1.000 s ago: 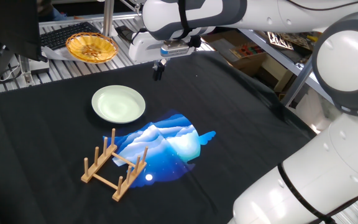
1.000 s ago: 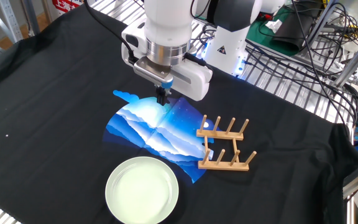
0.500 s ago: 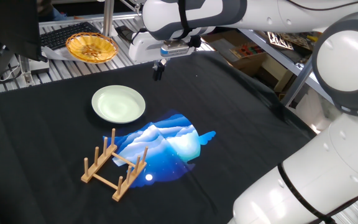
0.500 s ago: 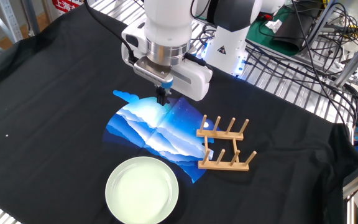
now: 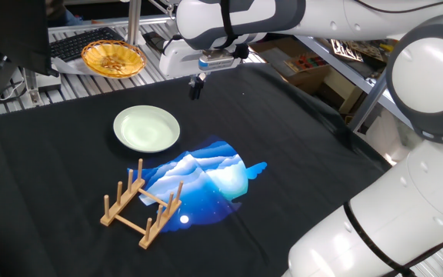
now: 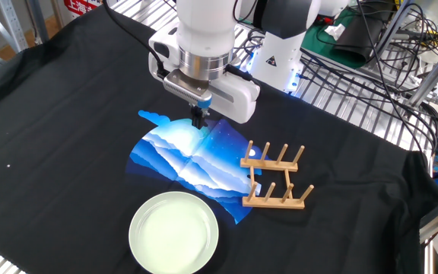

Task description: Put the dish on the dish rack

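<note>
Tool (image 5: 196,89) (image 6: 198,119) closed, empty, hanging above the table (image 5: 283,115). Dish (image 5: 147,128) (image 6: 174,231) flat on the cloth, well apart from tool; dish rack (image 5: 139,204) (image 6: 274,185) beyond it, bare.

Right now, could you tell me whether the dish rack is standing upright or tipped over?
Upright: the dish rack rests on both base rails, pegs pointing up, on the black cloth.

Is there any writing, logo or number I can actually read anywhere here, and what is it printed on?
None reads clearly.
Red sign at the top edge of the other fixed view: white characters, cut off and too blurred to read.
Box behind the arm: markings too small to read.
Dish, dish rack, basket: no text.
</note>
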`<state>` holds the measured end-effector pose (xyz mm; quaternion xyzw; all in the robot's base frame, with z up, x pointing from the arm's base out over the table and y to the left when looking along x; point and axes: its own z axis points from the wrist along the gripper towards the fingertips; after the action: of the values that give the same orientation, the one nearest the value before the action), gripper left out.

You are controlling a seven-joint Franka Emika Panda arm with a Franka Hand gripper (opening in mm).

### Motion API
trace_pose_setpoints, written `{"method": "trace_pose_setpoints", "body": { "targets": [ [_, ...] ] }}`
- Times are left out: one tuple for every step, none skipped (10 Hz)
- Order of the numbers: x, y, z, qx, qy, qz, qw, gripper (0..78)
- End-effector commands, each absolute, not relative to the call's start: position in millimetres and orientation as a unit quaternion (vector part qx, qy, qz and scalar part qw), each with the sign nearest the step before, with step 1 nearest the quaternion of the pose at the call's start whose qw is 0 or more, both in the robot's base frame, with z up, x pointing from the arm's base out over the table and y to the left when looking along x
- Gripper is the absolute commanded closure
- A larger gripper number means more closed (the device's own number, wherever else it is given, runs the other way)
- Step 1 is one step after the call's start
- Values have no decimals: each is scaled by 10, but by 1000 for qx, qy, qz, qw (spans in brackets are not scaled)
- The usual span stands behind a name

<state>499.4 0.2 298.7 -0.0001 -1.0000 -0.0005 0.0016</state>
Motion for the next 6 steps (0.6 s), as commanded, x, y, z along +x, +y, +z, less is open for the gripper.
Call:
{"method": "trace_pose_setpoints", "body": {
  "targets": [
    [4994, 2, 2987, -52, -996, -57, 41, 776],
    [4994, 2, 2987, -51, -996, -53, 42, 776],
    [4994, 2, 2987, -48, -997, -38, 41, 776],
    [4994, 2, 2987, -48, -997, -38, 41, 776],
    [4994, 2, 2987, -48, -997, -39, 41, 776],
    [4994, 2, 2987, -48, -997, -39, 42, 776]
  ]
}}
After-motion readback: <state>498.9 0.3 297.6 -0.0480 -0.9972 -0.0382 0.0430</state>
